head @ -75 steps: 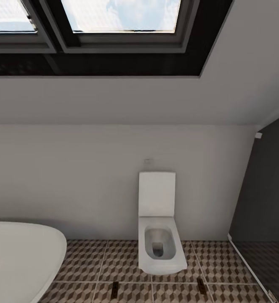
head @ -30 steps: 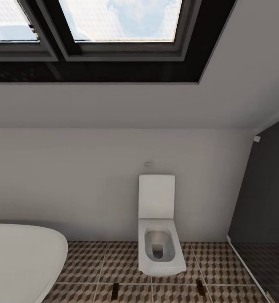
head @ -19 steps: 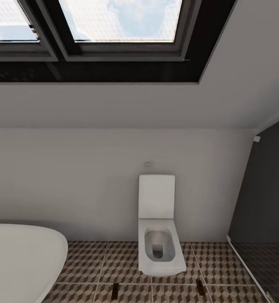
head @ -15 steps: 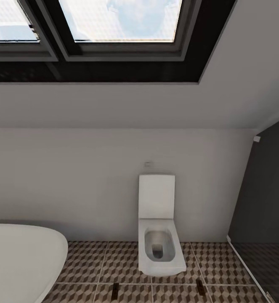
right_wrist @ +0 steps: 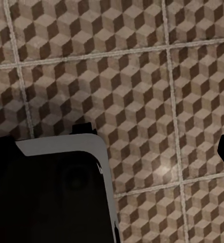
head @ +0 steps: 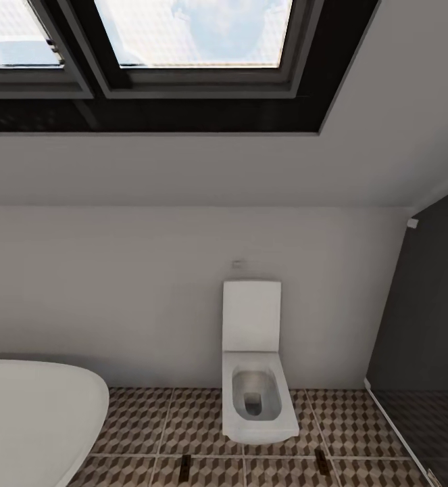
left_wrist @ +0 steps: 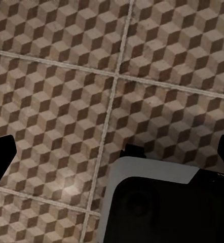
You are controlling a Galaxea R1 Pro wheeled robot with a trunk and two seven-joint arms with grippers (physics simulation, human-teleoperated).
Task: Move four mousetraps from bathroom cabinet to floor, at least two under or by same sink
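At 6 o'clock in the head view, a white rectangular wall-hung toilet (head: 256, 368) against the pale grey wall, seat lid up; at 7 o'clock the rounded white rim of an oval bathtub (head: 34, 419), at 4 o'clock a dark glass partition (head: 423, 325), overhead a black-framed skylight (head: 183, 47). Underneath, the bathroom floor of brown, beige and white cube-pattern tiles (head: 176, 419), with two small dark marks on the tiles near the lower edge, too small to identify. In each wrist view, the same tiles with pale grout below a white-edged black part of the robot, dark finger tips of the left end effector (left_wrist: 112, 157) and right end effector (right_wrist: 119, 147) far apart at the frame edges, spread wide and grasping nothing.
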